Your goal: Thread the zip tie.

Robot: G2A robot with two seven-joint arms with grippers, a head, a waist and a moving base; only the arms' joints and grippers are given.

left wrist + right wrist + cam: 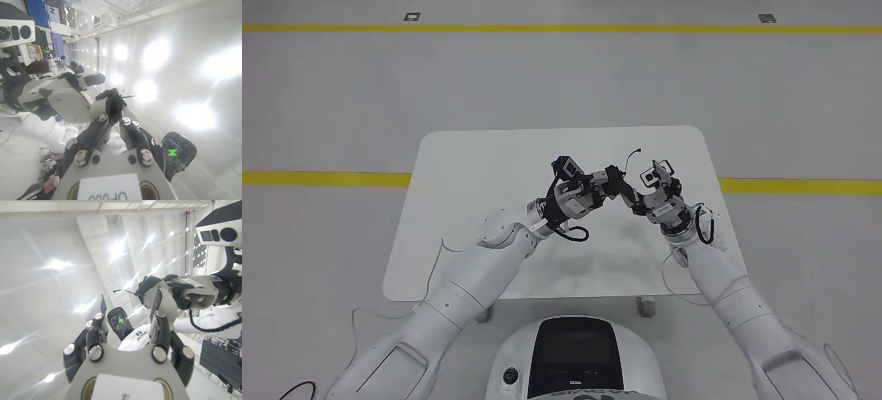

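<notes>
A thin black zip tie (130, 96) is pinched in my left gripper (113, 95), which is shut on it. The free end sticks out past the fingertips. In the right wrist view the zip tie (123, 291) pokes out of the left gripper (146, 287) into the gap between the fingers of my right gripper (130, 293). The right gripper stands open, with one ribbed finger (157, 303) close beside the left gripper's tips. In the top view the left gripper (612, 185) and the right gripper (638, 203) meet above the table, and the zip tie (632, 157) curls upward.
The white table (482, 200) lies below both arms. A yellow floor line (322, 178) runs behind it. The right arm's wrist camera (15, 34) and body sit close beside my left gripper.
</notes>
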